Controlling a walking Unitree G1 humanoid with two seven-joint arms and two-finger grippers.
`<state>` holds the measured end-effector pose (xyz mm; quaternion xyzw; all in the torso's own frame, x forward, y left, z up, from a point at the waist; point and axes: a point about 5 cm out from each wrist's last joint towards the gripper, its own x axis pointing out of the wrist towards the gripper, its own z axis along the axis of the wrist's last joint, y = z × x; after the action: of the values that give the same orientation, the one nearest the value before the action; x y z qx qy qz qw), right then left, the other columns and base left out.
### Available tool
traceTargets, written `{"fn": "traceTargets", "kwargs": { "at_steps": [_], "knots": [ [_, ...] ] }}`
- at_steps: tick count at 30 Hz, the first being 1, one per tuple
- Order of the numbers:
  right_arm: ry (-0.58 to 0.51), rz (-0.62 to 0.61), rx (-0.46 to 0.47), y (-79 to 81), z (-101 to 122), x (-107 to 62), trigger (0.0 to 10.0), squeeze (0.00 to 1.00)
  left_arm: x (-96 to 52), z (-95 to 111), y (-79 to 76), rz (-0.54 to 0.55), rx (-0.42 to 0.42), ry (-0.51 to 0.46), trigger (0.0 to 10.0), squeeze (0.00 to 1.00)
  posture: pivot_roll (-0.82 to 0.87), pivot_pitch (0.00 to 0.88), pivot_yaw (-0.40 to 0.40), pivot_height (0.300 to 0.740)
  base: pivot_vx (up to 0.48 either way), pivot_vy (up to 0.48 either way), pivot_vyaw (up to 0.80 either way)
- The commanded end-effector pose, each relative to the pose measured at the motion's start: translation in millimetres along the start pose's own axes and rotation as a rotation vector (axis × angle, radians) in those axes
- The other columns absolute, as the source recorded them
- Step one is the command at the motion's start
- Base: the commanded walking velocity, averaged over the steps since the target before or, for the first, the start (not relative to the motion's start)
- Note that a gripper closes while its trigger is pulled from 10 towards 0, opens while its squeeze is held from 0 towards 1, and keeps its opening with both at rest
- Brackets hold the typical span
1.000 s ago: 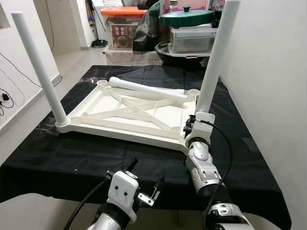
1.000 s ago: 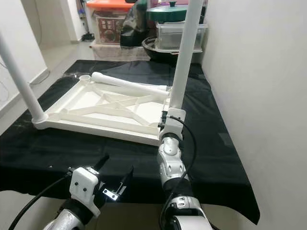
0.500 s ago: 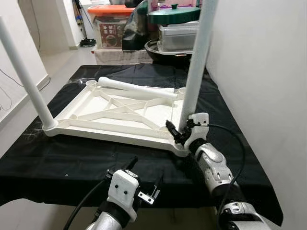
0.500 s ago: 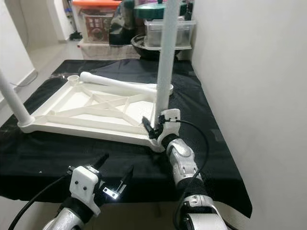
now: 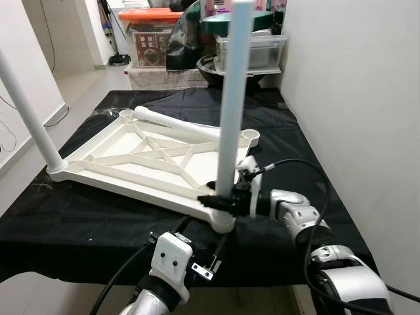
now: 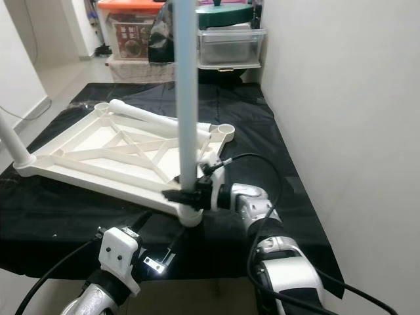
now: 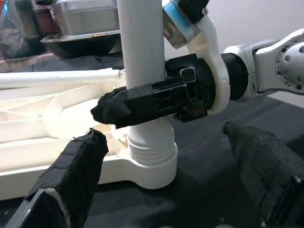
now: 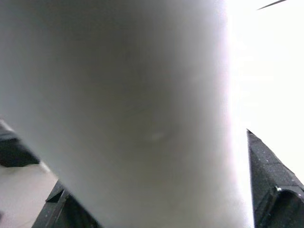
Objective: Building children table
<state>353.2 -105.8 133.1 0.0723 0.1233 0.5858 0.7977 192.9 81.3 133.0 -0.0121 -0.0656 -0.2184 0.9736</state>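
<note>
A white table top point(image 5: 125, 141) lies upside down on a black cloth point(image 5: 79, 216). Two white legs stand in its near corners: one at the left point(image 5: 29, 111) and one at the right point(image 5: 230, 98). My right gripper point(image 5: 220, 197) is shut on the right leg just above its socket, reaching in from the right; the left wrist view has its fingers point(image 7: 128, 102) clamped round that leg point(image 7: 142, 42). A third leg point(image 5: 177, 125) lies loose across the far side of the top. My left gripper point(image 5: 200, 237) hangs open at the cloth's front edge, just below the held corner.
A white wall point(image 5: 354, 98) runs close along the right side of the table. Storage boxes point(image 5: 147, 36), a dark pan and a clear tub point(image 5: 252, 49) are stacked behind the table. Bare floor point(image 5: 85, 79) lies to the left. The two far sockets point(image 5: 249, 134) stand open.
My right gripper has swung from the front of the leg round to its right side. The held corner has come nearer the cloth's front edge. The view itself has also shifted.
</note>
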Motion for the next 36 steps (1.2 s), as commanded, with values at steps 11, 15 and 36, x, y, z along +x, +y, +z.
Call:
{"fn": "traceTargets", "kwargs": {
  "at_steps": [11, 15, 36],
  "knots": [
    [-0.03, 0.094, 0.0, 8.3, 4.3, 16.3, 0.0, 0.0, 0.5, -5.9, 1.2, 0.0, 0.014, 0.015, 10.0, 0.0, 0.02, 0.0, -0.008, 0.74, 0.0, 0.0, 0.0],
    [-0.05, -0.197, -0.069, -4.9, 2.1, 16.1, 0.0, 0.0, 0.6, -7.4, 0.9, 0.0, 0.014, 0.016, 10.0, 0.0, 0.02, 0.0, -0.009, 0.74, 0.0, 0.0, 0.0],
    [-0.154, -1.473, 0.059, -23.8, -28.6, -23.4, 10.0, 0.0, 1.4, -17.2, 5.0, 0.026, 0.009, 0.034, 10.0, 0.0, -0.02, 0.0, -0.008, 0.74, 0.0, 0.0, 0.0]
  ]
}}
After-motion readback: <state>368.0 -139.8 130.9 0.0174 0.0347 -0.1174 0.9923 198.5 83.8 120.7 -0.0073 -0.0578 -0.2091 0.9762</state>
